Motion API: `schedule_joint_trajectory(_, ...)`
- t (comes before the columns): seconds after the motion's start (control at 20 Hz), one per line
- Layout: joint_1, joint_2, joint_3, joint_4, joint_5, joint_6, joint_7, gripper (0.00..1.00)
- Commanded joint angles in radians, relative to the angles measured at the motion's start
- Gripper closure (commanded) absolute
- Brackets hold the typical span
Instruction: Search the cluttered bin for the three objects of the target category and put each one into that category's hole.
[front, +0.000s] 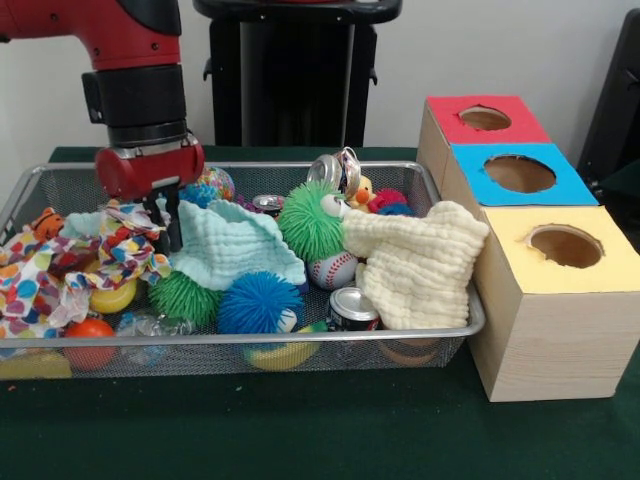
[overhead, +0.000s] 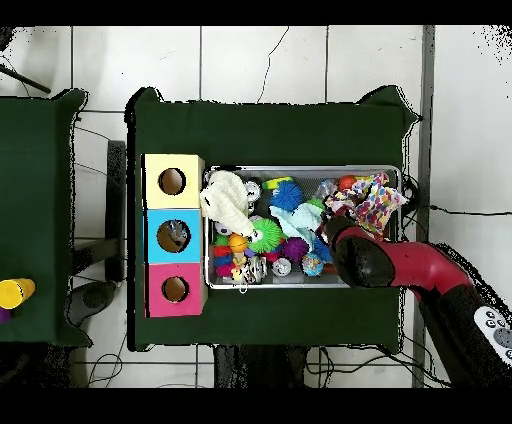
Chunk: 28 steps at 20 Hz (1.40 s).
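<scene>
Though the gripper (front: 168, 215) sinks among cloths in the bin (front: 440, 180), its grip cannot be told — a dented can (front: 352, 307) lies half buried.

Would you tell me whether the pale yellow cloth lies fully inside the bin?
No: the pale yellow cloth drapes over the bin's rim.

White tiled floor (overhead: 270, 60), pale wall (front: 480, 50), green-covered table (front: 300, 430).
</scene>
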Motion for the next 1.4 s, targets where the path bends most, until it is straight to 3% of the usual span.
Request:
schedule_joint_trajectory(0.05,0.054,-0.051,-0.068,0.062,0.007,0.048,0.167,1.0)
schedule_joint_trajectory(0.25,0.099,-0.115,-0.101,0.098,0.038,0.057,0.208,1.0)
schedule_joint_trajectory(0.6,0.123,-0.121,-0.132,0.107,0.05,0.028,0.22,1.0)
schedule_joint_trajectory(1.4,0.056,-0.132,-0.093,0.167,0.079,-0.046,0.193,1.0)
